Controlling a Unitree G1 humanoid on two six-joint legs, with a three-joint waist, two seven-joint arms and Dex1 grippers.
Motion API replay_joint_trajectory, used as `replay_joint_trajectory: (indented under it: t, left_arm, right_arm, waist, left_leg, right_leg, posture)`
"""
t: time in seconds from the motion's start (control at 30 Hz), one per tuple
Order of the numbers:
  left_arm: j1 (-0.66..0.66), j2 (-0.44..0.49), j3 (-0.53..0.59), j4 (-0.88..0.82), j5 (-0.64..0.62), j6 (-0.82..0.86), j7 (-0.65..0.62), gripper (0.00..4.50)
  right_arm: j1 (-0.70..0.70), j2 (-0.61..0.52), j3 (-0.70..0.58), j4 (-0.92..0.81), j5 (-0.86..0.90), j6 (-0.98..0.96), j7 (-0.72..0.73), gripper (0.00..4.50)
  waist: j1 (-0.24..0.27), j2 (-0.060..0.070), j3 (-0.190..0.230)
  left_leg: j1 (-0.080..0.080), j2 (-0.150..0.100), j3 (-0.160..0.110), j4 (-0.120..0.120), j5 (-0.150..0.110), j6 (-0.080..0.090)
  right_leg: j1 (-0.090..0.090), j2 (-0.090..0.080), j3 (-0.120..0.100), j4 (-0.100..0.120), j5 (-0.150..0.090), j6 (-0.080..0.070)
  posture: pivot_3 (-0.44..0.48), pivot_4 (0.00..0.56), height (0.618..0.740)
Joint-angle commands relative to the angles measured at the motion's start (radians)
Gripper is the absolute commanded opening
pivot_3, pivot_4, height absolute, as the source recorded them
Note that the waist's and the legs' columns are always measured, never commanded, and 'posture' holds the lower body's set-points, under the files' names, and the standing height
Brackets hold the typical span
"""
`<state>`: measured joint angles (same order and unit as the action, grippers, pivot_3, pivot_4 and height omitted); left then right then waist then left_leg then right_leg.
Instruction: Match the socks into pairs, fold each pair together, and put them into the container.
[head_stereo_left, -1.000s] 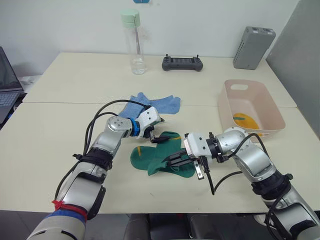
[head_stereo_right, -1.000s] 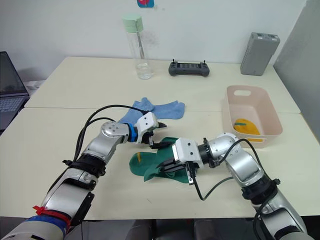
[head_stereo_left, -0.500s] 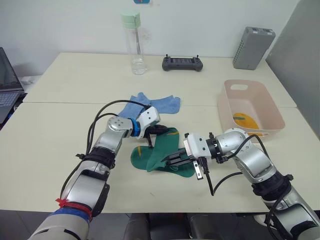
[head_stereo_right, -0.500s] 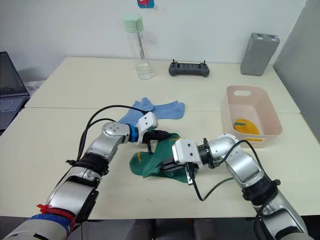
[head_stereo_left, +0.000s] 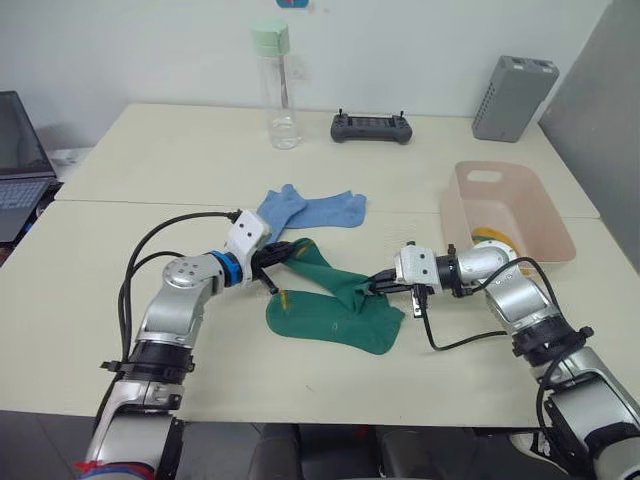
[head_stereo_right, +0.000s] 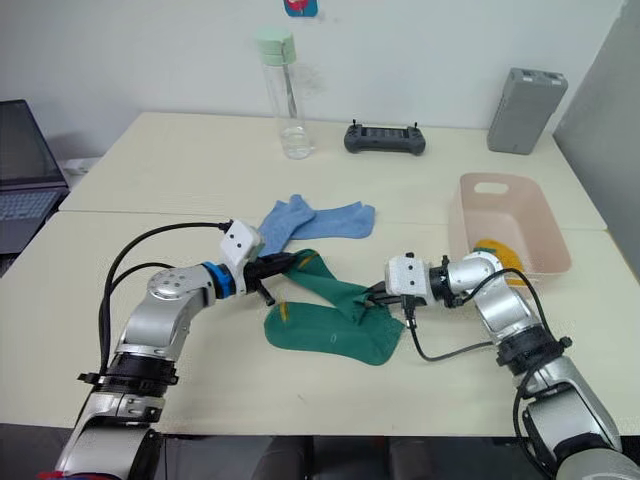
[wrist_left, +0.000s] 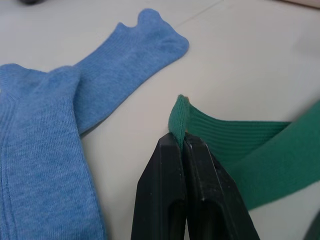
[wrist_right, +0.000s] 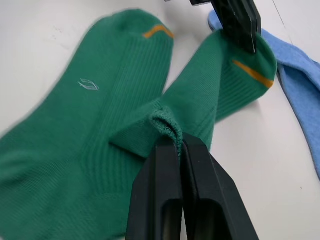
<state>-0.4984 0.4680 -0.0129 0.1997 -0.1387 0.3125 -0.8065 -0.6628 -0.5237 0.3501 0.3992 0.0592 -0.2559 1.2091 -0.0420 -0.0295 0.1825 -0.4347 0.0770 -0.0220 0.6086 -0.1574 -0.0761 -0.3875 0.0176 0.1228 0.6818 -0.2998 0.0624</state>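
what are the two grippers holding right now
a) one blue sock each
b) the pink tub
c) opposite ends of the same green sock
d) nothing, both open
c: the left gripper and the right gripper are each shut on an end of one green sock, stretched between them above the other green sock; the blue socks lie untouched.
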Motion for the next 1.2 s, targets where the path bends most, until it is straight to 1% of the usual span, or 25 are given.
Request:
replay_joint_trajectory:
  t: [0.03,0.17,0.2,0.27,0.37,0.43,0.5,0.6,0.67,0.73,0.83,1.0,1.17,1.2]
  left_arm:
    - [0.010,-0.010,0.022,-0.072,-0.021,0.027,0.047,0.00]
    - [0.039,-0.006,0.025,-0.104,-0.031,0.043,0.064,0.00]
    - [0.046,-0.001,0.029,-0.112,-0.036,0.047,0.064,0.00]
    - [0.062,0.013,0.041,-0.130,-0.048,0.052,0.059,0.00]
    - [0.086,0.031,0.072,-0.168,-0.080,0.077,0.053,0.00]
    - [0.111,0.044,0.093,-0.209,-0.113,0.093,0.040,0.00]
    - [0.137,0.058,0.121,-0.260,-0.155,0.131,0.036,0.00]
    - [0.181,0.079,0.143,-0.330,-0.195,0.165,0.031,0.00]
    - [0.204,0.078,0.149,-0.362,-0.207,0.180,0.047,0.00]
    - [0.219,0.070,0.148,-0.389,-0.219,0.192,0.056,0.00]
    - [0.221,0.061,0.133,-0.402,-0.223,0.197,0.070,0.00]
    - [0.207,0.065,0.109,-0.396,-0.216,0.192,0.070,0.00]
    - [0.213,0.069,0.110,-0.400,-0.222,0.193,0.079,0.00]
    - [0.216,0.070,0.111,-0.403,-0.221,0.192,0.081,0.00]
  right_arm:
    - [-0.026,-0.012,-0.045,0.007,0.031,-0.030,0.033,1.05]
    - [0.018,-0.057,-0.084,-0.116,0.103,0.084,0.077,2.41]
    - [0.039,-0.074,-0.105,-0.180,0.139,0.154,0.075,2.80]
    - [0.096,-0.104,-0.157,-0.325,0.223,0.320,0.043,3.44]
    - [0.205,-0.142,-0.233,-0.548,0.371,0.632,-0.054,4.48]
    - [0.273,-0.159,-0.271,-0.662,0.434,0.820,-0.146,4.48]
    - [0.337,-0.151,-0.325,-0.767,0.524,1.034,-0.273,4.48]
    - [0.375,-0.071,-0.399,-0.853,0.624,1.250,-0.461,4.48]
    - [0.371,-0.019,-0.418,-0.884,0.666,1.370,-0.556,4.48]
    - [0.347,0.066,-0.450,-0.880,0.707,1.460,-0.656,4.48]
    - [0.316,0.133,-0.457,-0.853,0.704,1.523,-0.741,4.48]
    - [0.273,0.160,-0.425,-0.785,0.663,1.520,-0.798,4.48]
    - [0.250,0.161,-0.402,-0.740,0.642,1.497,-0.799,4.48]
    - [0.248,0.164,-0.401,-0.735,0.657,1.502,-0.782,4.31]
  waist:
    - [0.000,0.000,0.000]
    - [0.001,0.000,0.000]
    - [0.001,0.000,0.000]
    - [0.002,0.000,0.000]
    - [0.005,0.000,0.000]
    - [0.008,0.000,0.000]
    - [0.008,0.000,0.000]
    - [0.003,0.000,0.000]
    - [-0.003,0.000,0.000]
    - [-0.008,0.000,0.000]
    - [-0.013,0.000,0.000]
    - [-0.013,0.000,0.000]
    - [-0.016,0.000,0.000]
    - [-0.016,0.000,0.000]
  left_leg:
    - [0.000,0.000,0.000,0.000,0.000,0.000]
    - [0.000,0.000,0.000,-0.001,0.000,0.000]
    - [0.000,0.000,0.000,-0.001,0.000,0.000]
    - [0.000,0.000,0.000,-0.001,0.000,0.000]
    - [0.000,0.000,-0.001,-0.002,0.000,0.000]
    - [0.000,0.000,-0.001,-0.002,0.000,0.000]
    - [0.000,0.000,0.000,-0.002,0.000,0.000]
    - [0.000,0.000,0.000,-0.001,0.000,0.000]
    - [0.001,0.001,0.001,-0.001,0.000,0.000]
    - [0.001,0.001,0.000,0.000,0.000,0.000]
    - [0.001,0.000,0.001,0.000,0.000,0.000]
    - [0.001,0.000,0.001,0.000,0.000,0.000]
    - [0.000,0.000,0.001,-0.003,0.000,0.000]
    - [0.000,0.000,0.001,-0.004,0.000,0.000]
  right_leg:
    - [0.000,0.000,0.000,0.000,0.000,0.000]
    - [0.000,0.000,0.000,0.000,0.002,-0.003]
    - [0.000,0.000,0.000,0.000,0.002,-0.003]
    - [0.000,0.000,0.000,0.000,0.002,-0.003]
    - [0.000,0.000,0.000,0.000,0.001,-0.004]
    - [0.000,0.000,0.000,0.000,0.001,-0.004]
    - [0.000,0.000,0.000,0.000,0.000,-0.001]
    - [0.000,-0.001,0.001,0.000,-0.001,0.000]
    - [-0.001,-0.001,0.001,0.000,0.000,0.001]
    - [-0.001,-0.001,0.001,0.000,0.000,0.001]
    - [-0.001,-0.001,0.002,0.000,-0.001,0.000]
    - [-0.001,-0.001,0.002,-0.001,-0.001,0.001]
    - [-0.002,0.000,0.002,-0.001,-0.002,0.000]
    - [-0.002,0.000,0.002,-0.001,-0.002,0.000]
  posture:
    - [0.000,0.150,0.740]
    - [0.000,0.150,0.740]
    - [0.000,0.150,0.740]
    - [0.000,0.150,0.740]
    - [0.000,0.150,0.740]
    - [0.000,0.150,0.740]
    - [0.000,0.150,0.740]
    - [0.000,0.150,0.740]
    - [0.000,0.150,0.740]
    - [0.000,0.150,0.740]
    - [0.000,0.150,0.740]
    - [0.000,0.150,0.740]
    - [0.000,0.150,0.740]
    - [0.000,0.150,0.740]
